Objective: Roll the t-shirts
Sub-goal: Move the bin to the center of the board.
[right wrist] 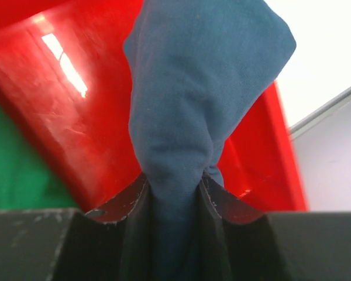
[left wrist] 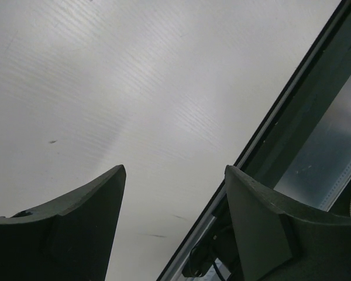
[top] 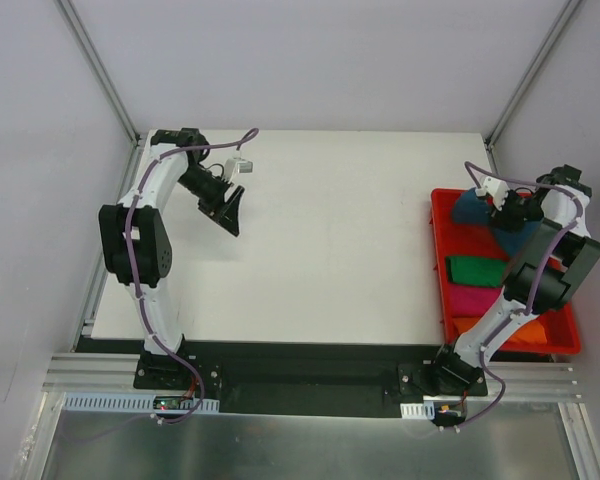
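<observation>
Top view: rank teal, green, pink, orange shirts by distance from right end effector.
1. Teal shirt, in right end effector, far end of red bin.
2. Green shirt, mid-bin.
3. Pink shirt, beside green.
4. Orange shirt, bin's near end.

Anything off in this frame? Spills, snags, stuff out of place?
Nothing stands out. The right hand is shut on the blue t-shirt over the red bin; the green t-shirt and pink t-shirt lie inside it. The left hand is open over the table.

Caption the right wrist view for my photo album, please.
Right end effector pinching a bunched teal-blue t-shirt over the red bin.
</observation>
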